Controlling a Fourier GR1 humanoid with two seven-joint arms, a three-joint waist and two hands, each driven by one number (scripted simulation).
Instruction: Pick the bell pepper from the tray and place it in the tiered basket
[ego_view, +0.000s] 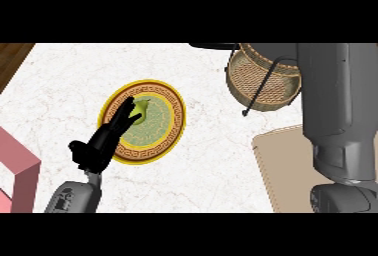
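**Left hand over the pepper on the plate**

The left hand (100, 145) extends straight, relaxed fingers over the gold-rimmed plate (171, 100), fingertips at the green bell pepper (140, 111) lying near the plate's centre. It grips nothing. The tiered basket (266, 82) stands well apart, upper right. The right forearm (336, 110) crosses the right side; its hand is hidden.

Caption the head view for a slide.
Left hand reaches over the bell pepper on the tray; tiered basket beyond.
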